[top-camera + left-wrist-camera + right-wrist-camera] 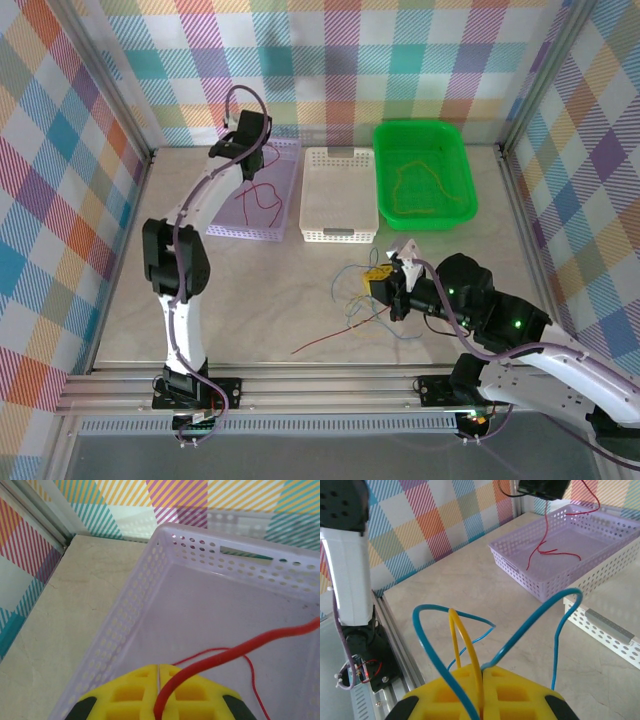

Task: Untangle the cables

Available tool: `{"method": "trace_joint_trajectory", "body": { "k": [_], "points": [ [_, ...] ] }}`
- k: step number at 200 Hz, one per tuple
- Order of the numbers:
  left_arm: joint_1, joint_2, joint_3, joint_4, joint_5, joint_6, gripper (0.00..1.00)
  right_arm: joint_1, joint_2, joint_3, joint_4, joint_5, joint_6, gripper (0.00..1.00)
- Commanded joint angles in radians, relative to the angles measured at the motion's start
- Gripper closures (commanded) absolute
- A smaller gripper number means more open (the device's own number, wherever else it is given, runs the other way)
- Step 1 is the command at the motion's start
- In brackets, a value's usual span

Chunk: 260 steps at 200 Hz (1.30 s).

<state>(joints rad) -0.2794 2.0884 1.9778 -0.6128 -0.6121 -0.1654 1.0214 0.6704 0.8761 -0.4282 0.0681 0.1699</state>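
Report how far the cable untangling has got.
Done: one yellow-orange cable lies in the green basket. In hand: the left gripper pinches a red cable over the purple basket; the right gripper pinches a blue cable and a yellow cable. Left: the loose tangle on the table, including another red wire.

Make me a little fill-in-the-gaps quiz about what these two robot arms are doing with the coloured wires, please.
1. The left fingers are shut on a ____ cable above the lilac basket.
2. The right fingers pinch a yellow cable together with a ____ one.
3. The yellow-orange cable lies by itself in the ____ basket.

Missing words: red; blue; green.
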Motion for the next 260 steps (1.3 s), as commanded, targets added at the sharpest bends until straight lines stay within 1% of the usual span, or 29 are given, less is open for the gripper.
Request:
{"method": "trace_joint_trajectory", "body": {
  "k": [1, 21, 80, 103, 123, 132, 145, 172, 195, 216, 227, 240, 260],
  "points": [
    [0.035, 0.064, 0.091, -0.006, -0.05, -0.002, 1.0, -0.003, -0.012, -0.02, 0.014, -0.021, -0.01, 1.0],
    [0.042, 0.133, 0.143, -0.028, -0.043, -0.013, 1.0, -0.003, -0.017, -0.036, 0.015, -0.005, -0.021, 1.0],
    [0.042, 0.207, 0.13, -0.044, -0.008, -0.064, 1.0, -0.002, -0.017, -0.067, 0.049, 0.019, -0.035, 1.0],
    [0.042, 0.21, 0.12, -0.056, 0.003, -0.068, 0.92, -0.001, -0.014, -0.066, 0.055, 0.025, -0.036, 1.0],
    [0.042, 0.198, 0.119, -0.063, 0.018, -0.062, 0.81, -0.002, -0.007, -0.065, 0.058, 0.019, -0.036, 1.0],
    [0.042, 0.188, 0.119, -0.068, 0.026, -0.063, 0.74, -0.003, -0.005, -0.065, 0.057, 0.017, -0.035, 1.0],
    [0.042, 0.173, 0.119, -0.077, 0.043, -0.066, 0.66, -0.004, -0.004, -0.066, 0.058, 0.014, -0.032, 1.0],
    [0.042, 0.127, 0.119, -0.106, 0.089, -0.079, 0.56, -0.007, -0.009, -0.07, 0.062, 0.014, -0.023, 1.0],
    [0.042, 0.04, 0.099, -0.145, 0.129, -0.102, 0.51, -0.018, -0.005, -0.062, 0.058, 0.01, -0.016, 1.0],
    [0.04, -0.096, 0.004, -0.147, 0.225, -0.135, 0.47, -0.041, -0.003, -0.057, 0.056, -0.013, -0.001, 1.0],
    [0.039, -0.188, -0.072, -0.143, 0.295, -0.164, 0.45, -0.063, -0.003, -0.058, 0.064, -0.035, 0.013, 1.0],
    [0.036, -0.305, -0.181, -0.122, 0.403, -0.2, 0.45, -0.104, 0.007, -0.057, 0.07, -0.078, 0.034, 1.0],
    [0.013, -0.519, -0.393, -0.045, 0.528, -0.263, 0.44, -0.211, 0.036, -0.044, 0.084, -0.201, 0.084, 1.0]
  ]
}}
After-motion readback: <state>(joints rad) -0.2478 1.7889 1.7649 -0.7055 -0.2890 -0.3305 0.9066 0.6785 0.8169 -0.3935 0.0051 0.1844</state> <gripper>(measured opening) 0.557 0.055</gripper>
